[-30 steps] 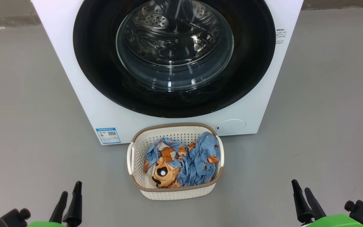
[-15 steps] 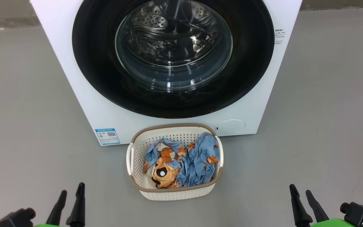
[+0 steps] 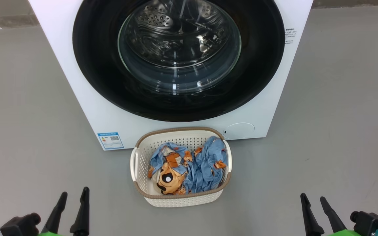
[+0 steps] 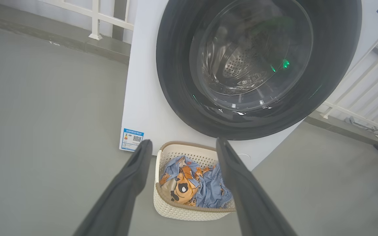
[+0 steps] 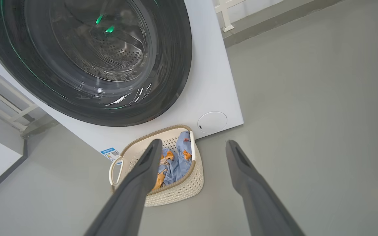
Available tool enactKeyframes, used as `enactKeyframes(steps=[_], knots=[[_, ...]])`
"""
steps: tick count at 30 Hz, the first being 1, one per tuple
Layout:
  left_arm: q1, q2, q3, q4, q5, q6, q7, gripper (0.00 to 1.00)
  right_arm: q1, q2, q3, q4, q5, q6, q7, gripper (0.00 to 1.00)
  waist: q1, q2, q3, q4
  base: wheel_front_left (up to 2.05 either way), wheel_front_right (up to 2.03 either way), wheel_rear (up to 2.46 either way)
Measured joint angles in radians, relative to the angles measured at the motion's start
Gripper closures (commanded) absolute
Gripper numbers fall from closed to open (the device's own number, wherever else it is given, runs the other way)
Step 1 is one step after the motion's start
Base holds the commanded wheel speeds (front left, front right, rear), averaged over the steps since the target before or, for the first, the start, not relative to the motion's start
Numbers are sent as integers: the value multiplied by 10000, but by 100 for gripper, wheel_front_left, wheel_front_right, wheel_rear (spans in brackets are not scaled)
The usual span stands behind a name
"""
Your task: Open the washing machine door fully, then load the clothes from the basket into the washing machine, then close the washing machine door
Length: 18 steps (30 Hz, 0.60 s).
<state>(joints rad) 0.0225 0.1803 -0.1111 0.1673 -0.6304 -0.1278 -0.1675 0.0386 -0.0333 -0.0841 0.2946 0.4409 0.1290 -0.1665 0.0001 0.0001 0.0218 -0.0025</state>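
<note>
The white washing machine (image 3: 87, 108) (image 4: 146, 98) (image 5: 208, 88) stands ahead on the grey floor. Its round door (image 3: 179, 108) (image 4: 182, 108) (image 5: 162, 98), a black ring around clear glass, sits shut against the front. The cream basket (image 3: 136, 164) (image 4: 189, 213) (image 5: 179, 193) rests on the floor before it, holding the light blue and orange clothes (image 3: 192, 167) (image 4: 192, 186) (image 5: 176, 164). My left gripper (image 3: 74, 192) (image 4: 182, 142) hangs open at the lower left. My right gripper (image 3: 314, 197) (image 5: 192, 142) hangs open at the lower right. Both are empty and well short of the basket.
A small blue label (image 3: 110, 140) and a round flap (image 3: 240, 130) mark the machine's lower front. White railings (image 4: 97, 19) (image 5: 8, 111) run behind the machine on both sides. Grey floor (image 3: 340, 131) spreads to the left and right.
The head view has shifted slightly. Both grippers sit a little lower in it, and the left one's fingers still stand open.
</note>
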Motion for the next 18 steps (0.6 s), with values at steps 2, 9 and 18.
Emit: enactKeyframes(steps=[2, 9, 18], knots=[[5, 38, -35, -38, 161, 0, -19, 0, 47, 0, -29, 0, -186, 0, -35, 0, 0, 0, 16, -5, 0, 0, 0], [33, 199, -96, -119, 834, -2, -228, 0, 46, -6, -100, -82, -917, 0, -217, 0, 0, 0, 31, -35, 0, 0, 0], [192, 276, -138, -153, 1377, -2, -456, 0, 47, -12, -192, -150, -1735, 0, -483, 0, 0, 0, 17, -60, 0, 0, 0]])
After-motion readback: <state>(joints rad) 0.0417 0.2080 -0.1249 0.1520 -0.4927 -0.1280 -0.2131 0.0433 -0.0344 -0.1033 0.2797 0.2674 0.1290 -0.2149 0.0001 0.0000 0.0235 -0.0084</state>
